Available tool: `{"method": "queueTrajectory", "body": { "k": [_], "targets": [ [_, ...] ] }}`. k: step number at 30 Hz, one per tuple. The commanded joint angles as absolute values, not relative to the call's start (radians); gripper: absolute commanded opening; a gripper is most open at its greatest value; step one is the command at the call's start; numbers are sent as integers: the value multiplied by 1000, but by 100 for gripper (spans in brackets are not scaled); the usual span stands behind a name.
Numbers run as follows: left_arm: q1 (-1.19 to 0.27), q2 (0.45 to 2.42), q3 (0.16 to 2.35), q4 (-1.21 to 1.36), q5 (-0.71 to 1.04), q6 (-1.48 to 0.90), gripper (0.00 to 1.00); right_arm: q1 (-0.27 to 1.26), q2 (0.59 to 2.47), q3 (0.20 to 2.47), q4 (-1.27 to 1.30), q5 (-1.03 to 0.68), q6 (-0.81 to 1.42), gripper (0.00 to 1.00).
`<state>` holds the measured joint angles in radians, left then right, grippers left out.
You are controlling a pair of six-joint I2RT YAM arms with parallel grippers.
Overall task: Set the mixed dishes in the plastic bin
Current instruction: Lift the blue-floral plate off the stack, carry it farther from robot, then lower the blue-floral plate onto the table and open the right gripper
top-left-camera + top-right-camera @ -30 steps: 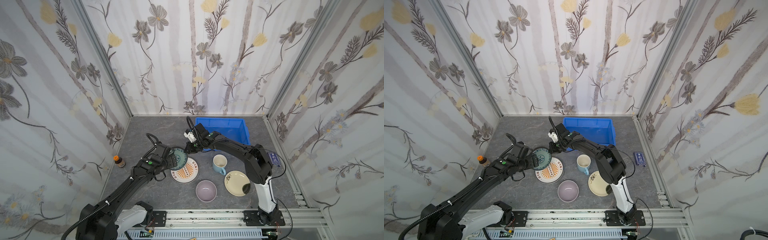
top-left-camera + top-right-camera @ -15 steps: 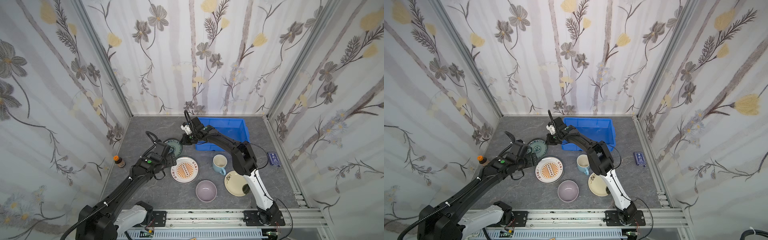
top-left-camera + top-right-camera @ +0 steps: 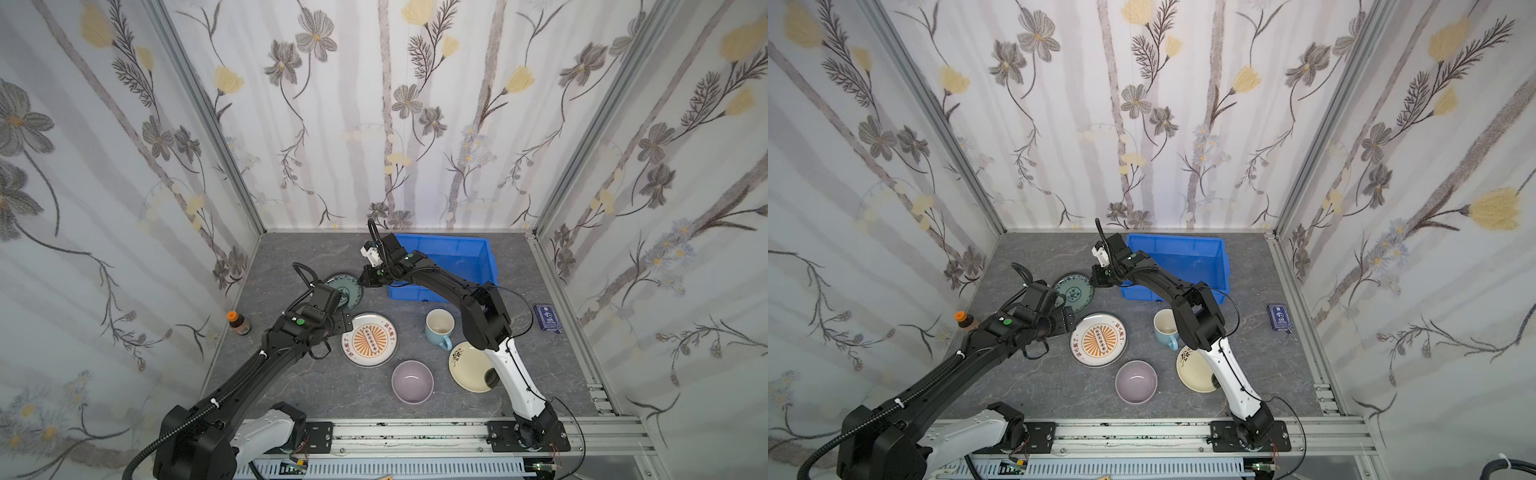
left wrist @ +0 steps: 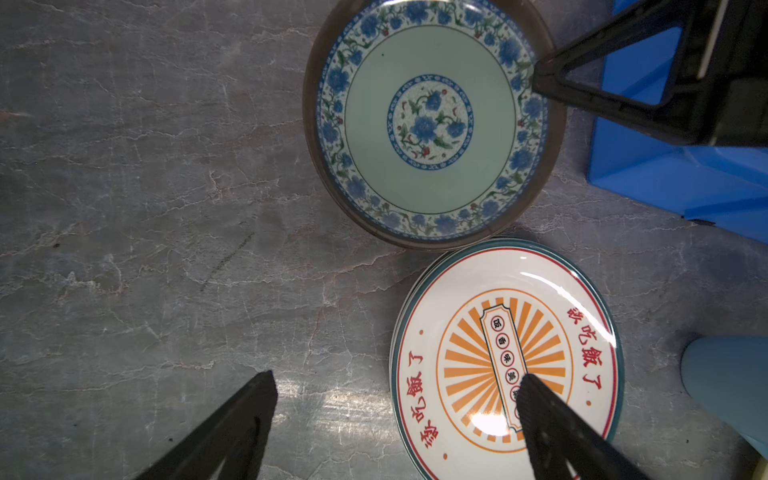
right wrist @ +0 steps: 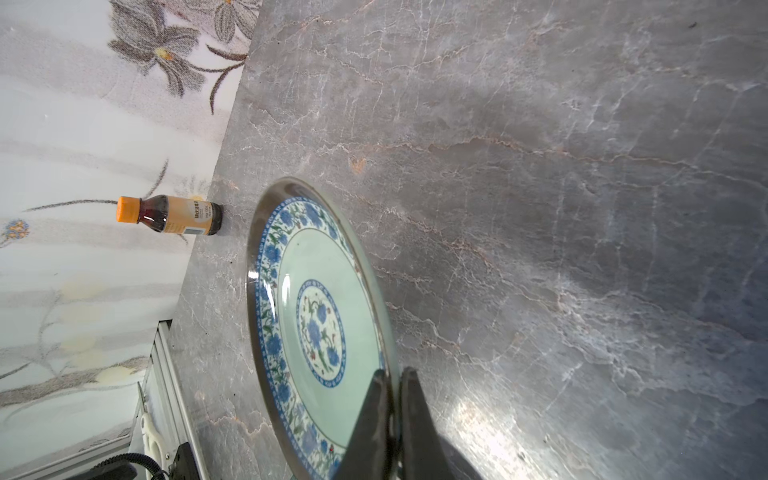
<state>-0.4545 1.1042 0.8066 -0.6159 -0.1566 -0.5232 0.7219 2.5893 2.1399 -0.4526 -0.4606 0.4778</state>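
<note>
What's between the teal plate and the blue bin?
Only the right end effector, shut on the teal plate at the rim nearest the blue bin. Both top views and the left wrist view show it.

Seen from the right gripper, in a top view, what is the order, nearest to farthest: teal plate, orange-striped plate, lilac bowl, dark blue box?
1. teal plate, held at its rim by the right gripper.
2. orange-striped plate, toward the front.
3. lilac bowl, farther toward the front.
4. dark blue box, far right.
</note>
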Motion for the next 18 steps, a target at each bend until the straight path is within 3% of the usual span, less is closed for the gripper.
{"method": "queueTrajectory", "body": {
  "k": [1, 18],
  "targets": [
    [-454, 1096, 806, -609, -174, -526, 93, 738, 2553, 2141, -419, -449, 470, 9],
    [-454, 973, 773, -652, -190, -548, 93, 798, 2664, 2213, -345, -497, 515, 9]
  ]
}}
